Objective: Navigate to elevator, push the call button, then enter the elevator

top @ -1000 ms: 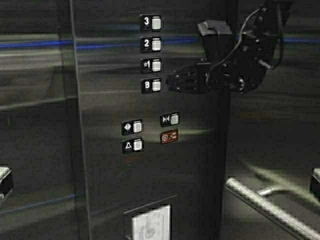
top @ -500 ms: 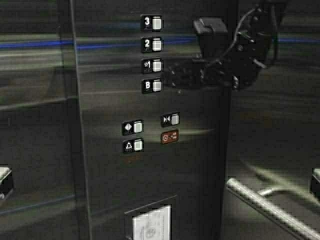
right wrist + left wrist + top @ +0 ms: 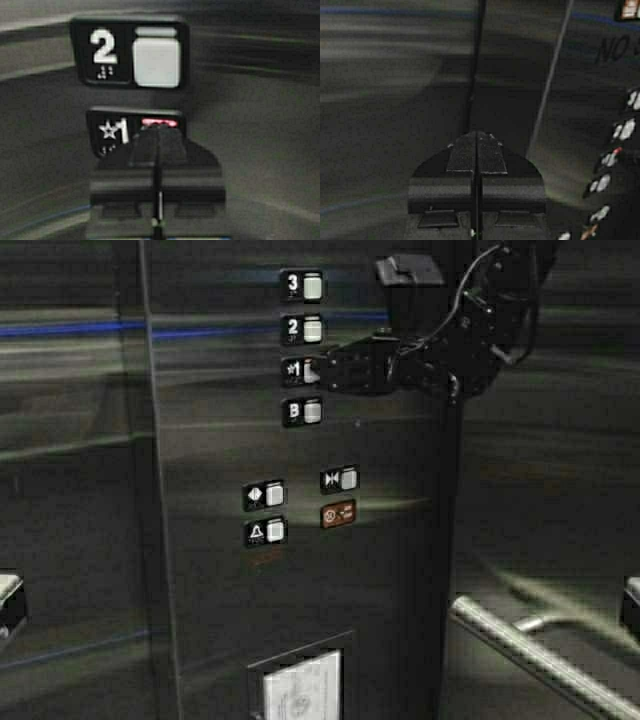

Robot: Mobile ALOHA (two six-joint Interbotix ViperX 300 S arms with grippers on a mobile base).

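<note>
Inside the brushed steel elevator (image 3: 90, 440); call button not in view. Square silver star-1 floor button (image 3: 312, 370) on steel panel, red light showing above it, touched by black right gripper (image 3: 318, 372), fingers pinched together. Press square-on, avoid neighbouring buttons. Left gripper (image 3: 477, 145) also pinched together, idle.

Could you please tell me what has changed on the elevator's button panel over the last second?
The right gripper has risen from beside the B button to the star-1 button, its shut tips now against it; a red strip glows on that button in the right wrist view. The left gripper is shut, away from the buttons. The panel and the handrail sit as before, so the base has not moved.
</note>
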